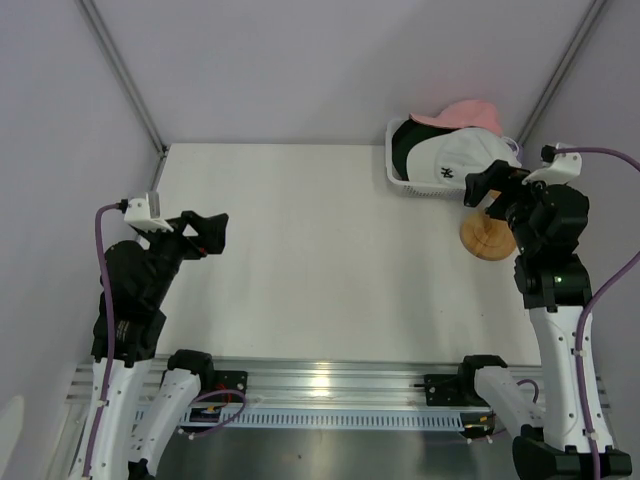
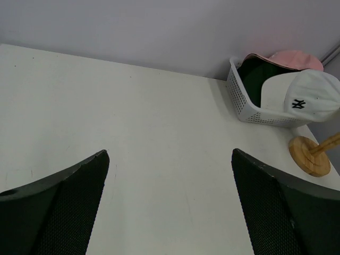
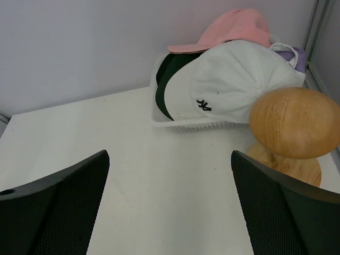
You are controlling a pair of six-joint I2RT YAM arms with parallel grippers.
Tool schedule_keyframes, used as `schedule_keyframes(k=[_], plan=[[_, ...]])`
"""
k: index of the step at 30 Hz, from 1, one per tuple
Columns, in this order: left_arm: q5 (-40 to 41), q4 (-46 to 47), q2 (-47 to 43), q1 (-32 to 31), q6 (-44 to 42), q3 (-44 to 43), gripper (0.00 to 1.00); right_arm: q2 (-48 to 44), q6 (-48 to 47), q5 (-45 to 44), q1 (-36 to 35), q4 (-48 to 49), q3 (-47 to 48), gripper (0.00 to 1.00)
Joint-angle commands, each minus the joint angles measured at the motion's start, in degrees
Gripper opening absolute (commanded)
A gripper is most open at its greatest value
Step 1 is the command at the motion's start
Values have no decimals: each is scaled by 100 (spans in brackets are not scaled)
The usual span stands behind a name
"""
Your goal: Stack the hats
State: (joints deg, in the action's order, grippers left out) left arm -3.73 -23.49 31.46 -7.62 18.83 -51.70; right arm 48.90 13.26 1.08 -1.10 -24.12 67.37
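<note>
A white cap beside a dark green one lies on top of the white mesh basket at the back right. A pink cap sits behind it. Both show in the left wrist view, white and pink, and in the right wrist view, white and pink. A bit of lavender cap peeks out behind. My left gripper is open and empty above the table's left side. My right gripper is open and empty, raised over the wooden stand beside the basket.
The round wooden stand has a flat base and a ball top, right in front of the basket. It also shows in the left wrist view. Grey walls close in the white table at the back and sides.
</note>
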Motion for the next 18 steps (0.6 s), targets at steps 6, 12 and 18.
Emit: schedule_keyframes(k=[6, 12, 18], plan=[[-365, 107, -70, 155, 147, 11, 100, 1645, -341, -337, 5, 39, 1215, 99], [-392, 81, -79, 173, 165, 55, 99, 2947, -657, -1005, 223, 92, 2287, 100], [-620, -25, 105, 190, 156, 29, 100, 4530, -1122, -732, 409, -427, 3633, 99]])
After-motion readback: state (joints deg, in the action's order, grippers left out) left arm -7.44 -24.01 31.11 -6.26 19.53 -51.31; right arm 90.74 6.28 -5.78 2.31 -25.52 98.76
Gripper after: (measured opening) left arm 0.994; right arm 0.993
